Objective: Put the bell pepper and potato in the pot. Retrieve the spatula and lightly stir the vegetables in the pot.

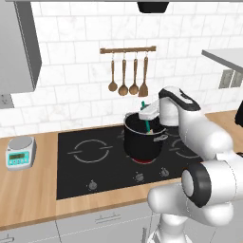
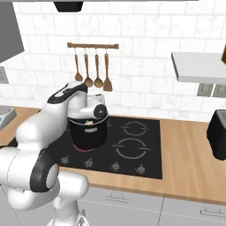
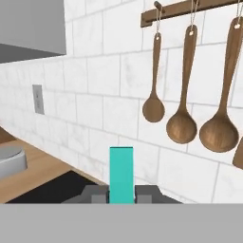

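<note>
The robot's glossy white, rounded arm (image 1: 204, 137) is built of thick, bulbous tube segments joined by dark charcoal rings at the joints. In the left base view one such black band circles a large round elbow cap at about 5 o'clock. A dark strip also runs along the upper link. The pale grey boxy two-finger gripper (image 1: 148, 114) carries small dark grey finger tips (image 3: 97, 193).

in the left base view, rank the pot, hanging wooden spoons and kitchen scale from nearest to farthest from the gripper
1. pot, right below the gripper
2. hanging wooden spoons, on the wall behind, up left
3. kitchen scale, far left on the counter
</note>
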